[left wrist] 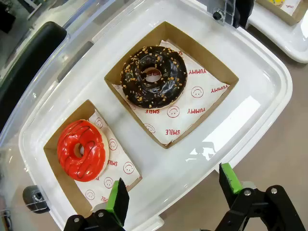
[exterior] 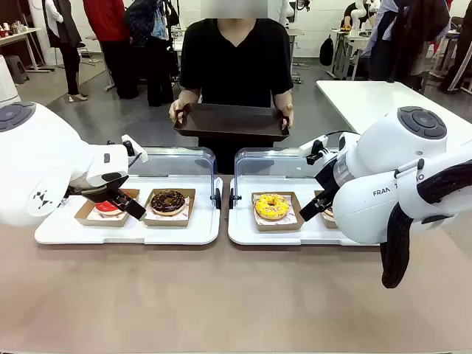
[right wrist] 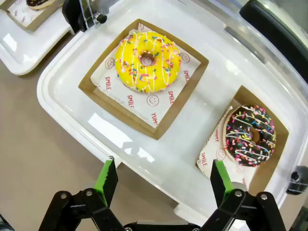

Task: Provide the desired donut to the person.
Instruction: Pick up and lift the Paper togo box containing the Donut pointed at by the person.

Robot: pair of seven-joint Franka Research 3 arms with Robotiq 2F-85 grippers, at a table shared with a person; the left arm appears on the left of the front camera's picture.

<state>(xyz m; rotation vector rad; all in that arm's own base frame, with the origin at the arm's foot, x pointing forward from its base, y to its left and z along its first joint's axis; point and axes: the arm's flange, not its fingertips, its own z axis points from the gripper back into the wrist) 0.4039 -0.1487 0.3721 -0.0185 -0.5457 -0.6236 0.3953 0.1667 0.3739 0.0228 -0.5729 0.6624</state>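
The right gripper (right wrist: pixel 163 163), jaws wide apart and empty, hangs above one edge of a white tray (right wrist: pixel 60 86) carrying 2 boxed donuts: a yellow sprinkled donut (right wrist: pixel 147 61) and a chocolate sprinkled donut (right wrist: pixel 250 135).

Person (exterior: pixel 236 63) in black holding tray (exterior: pixel 231 122), boxed red donut (left wrist: pixel 81 150), chocolate-nut donut (left wrist: pixel 154 76), yellow donut (right wrist: pixel 147 61), chocolate-sprinkle donut (right wrist: pixel 250 135)
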